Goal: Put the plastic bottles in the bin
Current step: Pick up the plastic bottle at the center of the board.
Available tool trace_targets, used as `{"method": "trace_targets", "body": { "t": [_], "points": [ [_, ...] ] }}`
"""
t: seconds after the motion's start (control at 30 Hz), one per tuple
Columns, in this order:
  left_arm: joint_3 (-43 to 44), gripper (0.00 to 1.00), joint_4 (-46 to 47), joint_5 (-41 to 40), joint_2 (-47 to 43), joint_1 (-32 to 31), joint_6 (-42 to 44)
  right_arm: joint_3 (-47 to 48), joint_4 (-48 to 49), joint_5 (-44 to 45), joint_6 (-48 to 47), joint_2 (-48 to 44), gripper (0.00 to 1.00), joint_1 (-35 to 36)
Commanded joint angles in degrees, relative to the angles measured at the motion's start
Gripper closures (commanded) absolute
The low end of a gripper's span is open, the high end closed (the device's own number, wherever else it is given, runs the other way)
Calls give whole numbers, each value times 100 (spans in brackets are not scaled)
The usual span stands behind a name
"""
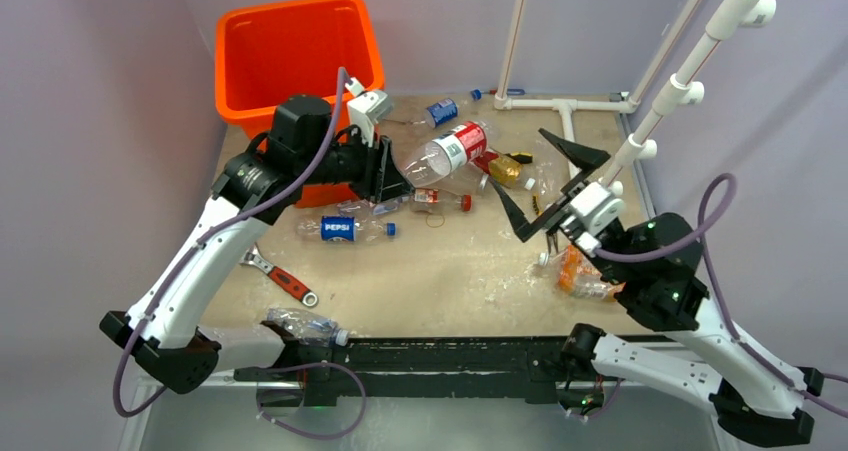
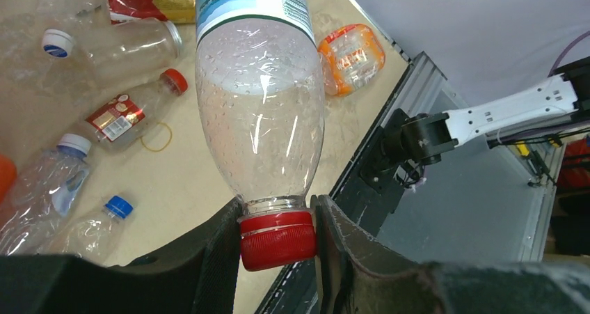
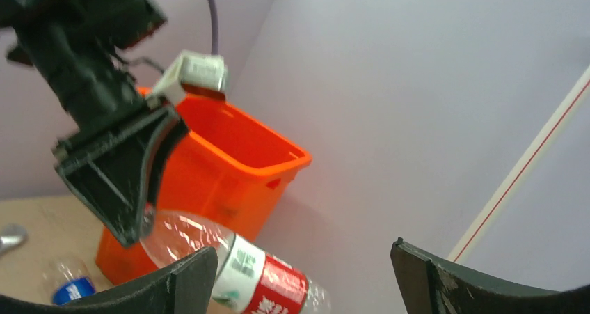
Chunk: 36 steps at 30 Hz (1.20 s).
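**Step in hand:** transport of one bottle to the bin.

**Left arm:** The left gripper (image 2: 277, 239) is closed on the red screw cap of a clear plastic bottle with a red, white and green label (image 1: 450, 151). The jaws pinch the cap from both sides and touch nothing else. The bottle sticks out sideways from the fingers toward the right arm. In the right wrist view it hangs clear of the table, so I judge it lifted. It is just beside the front right corner of the tall square bright-orange plastic bin (image 1: 300, 6), outside the rim.

**Right arm:** The right gripper (image 1: 540, 186) is raised over the right side of the beige table (image 1: 450, 271), jaws spread wide, holding nothing.

**Outstanding items:** Several bottles lie on the table:
- a clear bottle with a blue Pepsi label (image 1: 345, 229) in front of the bin
- a crushed orange-tinted bottle (image 1: 578, 274) beside the right arm
- a crushed clear bottle (image 1: 300, 323) at the near edge

More are scattered behind the held bottle. A red-handled wrench (image 1: 280, 276) lies apart from them and is not part of the task.

**Next move, as judged:** The left arm must hold the bottle nearly still beside the bin while the right gripper comes in to take hold of it, then part the jaws. Only the cap is held, so the long body may pivot.
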Motion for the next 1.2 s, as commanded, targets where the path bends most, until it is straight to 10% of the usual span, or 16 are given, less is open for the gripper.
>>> {"method": "trace_targets", "body": {
  "t": [0.0, 0.57, 1.17],
  "points": [
    [162, 100, 139, -137, -419, -17, -570, -349, 111, 13, -1001, 81, 1, 111],
    [-159, 100, 252, 263, -483, -16, -720, -1800, 1893, 1711, -3922, 803, 2, 1969],
    [-584, 100, 520, 944, -1007, -12, -781, -2041, 4054, 1443, -5413, 2163, 7, 1407]
  ]
}}
